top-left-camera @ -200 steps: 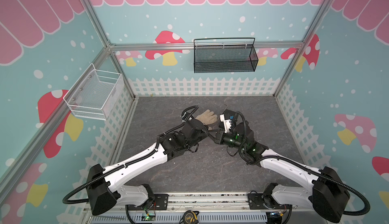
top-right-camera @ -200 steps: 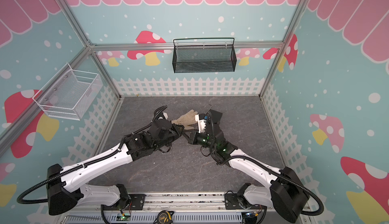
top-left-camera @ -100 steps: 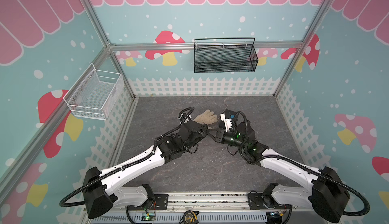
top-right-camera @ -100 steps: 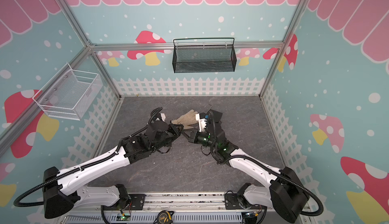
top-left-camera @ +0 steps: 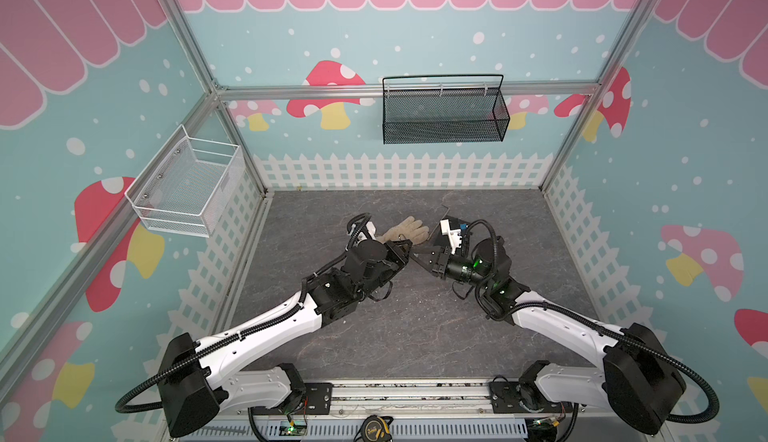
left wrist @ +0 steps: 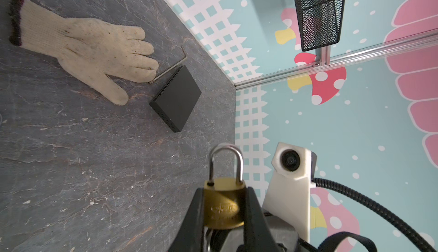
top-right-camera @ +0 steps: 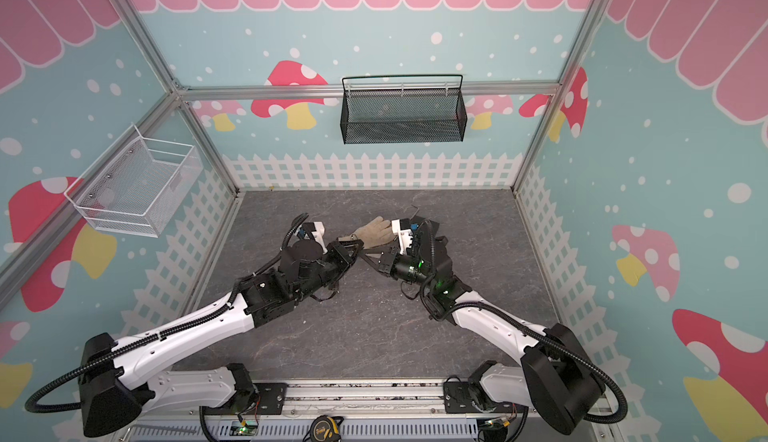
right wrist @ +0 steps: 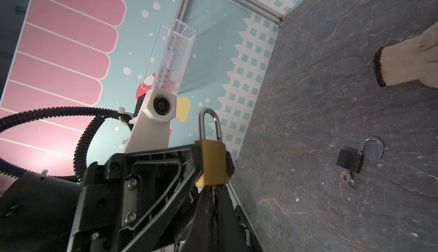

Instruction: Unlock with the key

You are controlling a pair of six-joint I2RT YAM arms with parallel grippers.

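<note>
Holding brass padlock (left wrist: 222,207) up off floor, just beside glove (top-left-camera: 405,230), I had left gripper (top-left-camera: 401,248) squeezed on its flat sides. Right gripper (right wrist: 214,188) was pinched shut under lock; key hidden, I could not tell. Lock looked hard, heavy, slippery. Flat sides seemed best hold.

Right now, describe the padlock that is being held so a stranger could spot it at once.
Start at the grey table and look just above its middle. There the left hand clamps a brass padlock by its body, shackle shut. The other padlock, a black padlock, lies loose on the table with its shackle open.
</note>
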